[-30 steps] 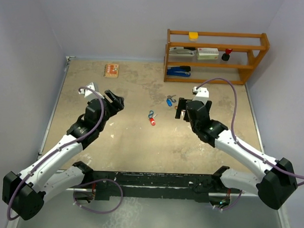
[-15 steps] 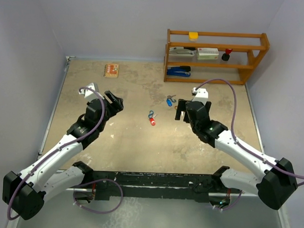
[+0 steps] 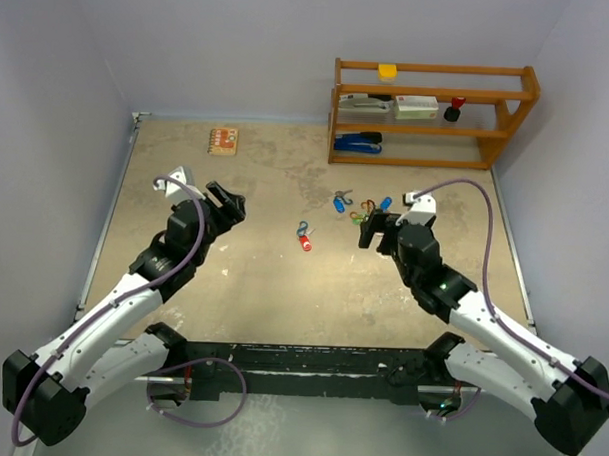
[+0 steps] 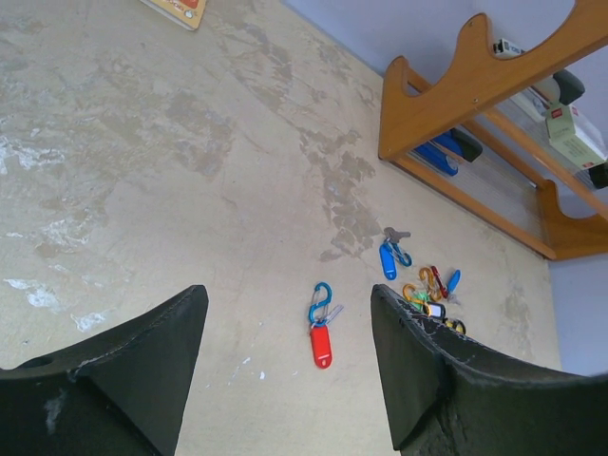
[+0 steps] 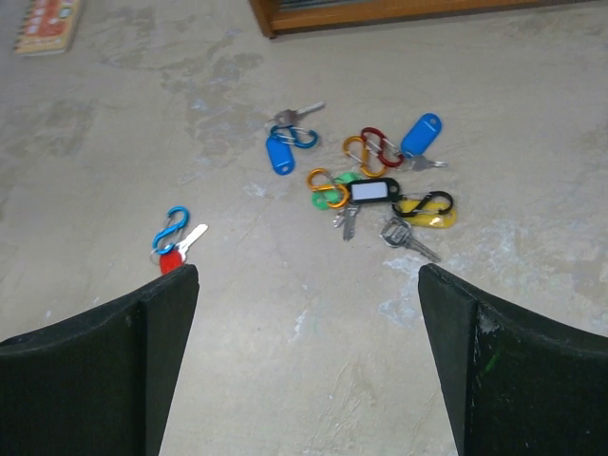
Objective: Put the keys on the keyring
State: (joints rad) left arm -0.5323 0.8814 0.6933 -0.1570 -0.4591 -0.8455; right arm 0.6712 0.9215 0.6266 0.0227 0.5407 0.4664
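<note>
A red-tagged key on a blue S-clip (image 3: 304, 236) (image 4: 321, 344) (image 5: 171, 256) lies mid-table. Farther back rests a blue-tagged key (image 3: 339, 202) (image 4: 387, 259) (image 5: 279, 154). To its right is a heap of keys and clips (image 3: 370, 212) (image 5: 380, 195) (image 4: 432, 296) with black, yellow, green and blue tags. I cannot make out the keyring in any view. My left gripper (image 3: 228, 200) (image 4: 285, 294) hangs open, left of the red key. My right gripper (image 3: 376, 231) (image 5: 306, 275) is wide open just in front of the heap, holding nothing.
A wooden shelf (image 3: 434, 112) with a blue stapler, boxes and a yellow block stands at the back right. A small orange notebook (image 3: 223, 140) lies at the back left. Walls close the table on both sides.
The right arm has swung right and pulled back toward me, uncovering the heap of keys. The left arm has barely moved. Both grippers stay open.
</note>
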